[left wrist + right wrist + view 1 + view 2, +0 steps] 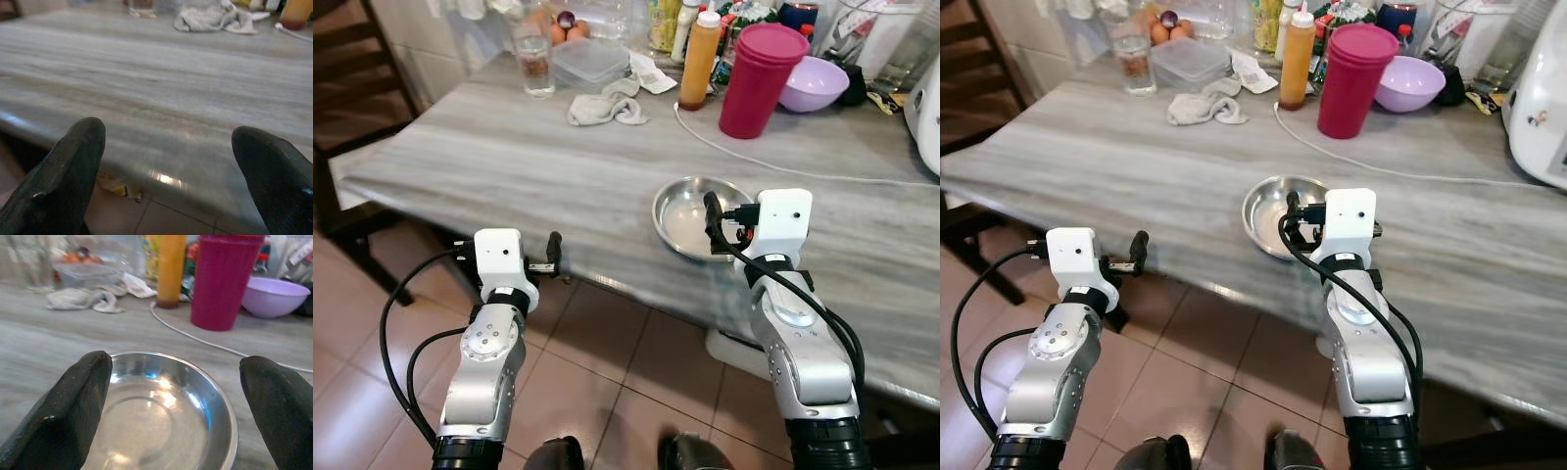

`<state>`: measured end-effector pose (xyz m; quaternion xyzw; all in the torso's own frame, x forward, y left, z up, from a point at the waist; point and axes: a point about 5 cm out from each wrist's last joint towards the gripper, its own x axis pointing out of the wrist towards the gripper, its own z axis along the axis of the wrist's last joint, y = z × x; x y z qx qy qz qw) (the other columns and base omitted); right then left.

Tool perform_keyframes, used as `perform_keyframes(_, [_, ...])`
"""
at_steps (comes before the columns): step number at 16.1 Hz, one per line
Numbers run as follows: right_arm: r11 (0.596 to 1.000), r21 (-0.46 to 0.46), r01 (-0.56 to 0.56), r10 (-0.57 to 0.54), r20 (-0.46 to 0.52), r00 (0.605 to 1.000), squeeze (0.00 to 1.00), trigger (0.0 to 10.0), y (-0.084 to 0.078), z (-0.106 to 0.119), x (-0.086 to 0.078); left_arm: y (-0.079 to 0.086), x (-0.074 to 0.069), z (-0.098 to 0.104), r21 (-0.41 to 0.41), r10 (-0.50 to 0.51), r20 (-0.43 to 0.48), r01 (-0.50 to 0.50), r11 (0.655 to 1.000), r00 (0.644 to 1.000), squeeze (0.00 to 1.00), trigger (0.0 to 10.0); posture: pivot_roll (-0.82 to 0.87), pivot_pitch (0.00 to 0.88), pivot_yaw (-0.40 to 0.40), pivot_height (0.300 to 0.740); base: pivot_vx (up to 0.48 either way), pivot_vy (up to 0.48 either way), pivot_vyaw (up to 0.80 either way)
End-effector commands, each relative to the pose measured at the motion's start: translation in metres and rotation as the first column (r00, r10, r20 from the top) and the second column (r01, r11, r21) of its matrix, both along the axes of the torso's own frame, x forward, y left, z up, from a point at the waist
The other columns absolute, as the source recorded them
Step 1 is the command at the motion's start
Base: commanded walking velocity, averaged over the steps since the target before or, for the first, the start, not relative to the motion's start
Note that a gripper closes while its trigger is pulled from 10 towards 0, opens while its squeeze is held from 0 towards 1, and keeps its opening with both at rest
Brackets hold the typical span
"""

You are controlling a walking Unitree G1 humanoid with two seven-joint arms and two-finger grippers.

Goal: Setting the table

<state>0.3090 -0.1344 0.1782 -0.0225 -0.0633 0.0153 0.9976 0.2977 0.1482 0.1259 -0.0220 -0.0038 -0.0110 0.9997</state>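
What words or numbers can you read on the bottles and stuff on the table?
None can be read.
Orange sauce bottle: no lettering that I can make out.
Bottles and packets at the back of the table: printed labels, too small and blurred to read.
White appliance at the right edge: a small mark on its side, too small to read.
Magenta tumbler and steel plate: no writing.

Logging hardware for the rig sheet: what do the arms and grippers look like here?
Both arms are silver metal with rounded joint housings and black bases. Each wrist carries a white boxy module; black cables loop alongside the forearms. The left gripper and right gripper each have two long, matte black, rounded fingers. No markings legible.
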Motion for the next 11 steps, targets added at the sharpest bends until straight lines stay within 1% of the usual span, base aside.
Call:
perform_keyframes(1, [1.000, 0.000, 0.010, -0.010, 0.010, 1.000, 0.00, 10.0, -0.0039, 0.0022, -0.0009, -0.0014, -0.0015, -0.0015, 0.001, -0.001, -0.010, 0.001, 1.000, 1.000, 0.00, 10.0, -0.19, 0.147, 0.008, 0.740, -0.334, 0.000, 0.00])
perform_keyframes(11, [1.000, 0.004, 0.007, -0.007, 0.011, 1.000, 0.00, 10.0, -0.0026, 0.0025, -0.0002, -0.0016, -0.0015, -0.0027, 0.014, -0.004, -0.017, 0.004, 1.000, 1.000, 0.00, 10.0, -0.19, 0.149, 0.008, 0.740, -0.332, 0.000, 0.00])
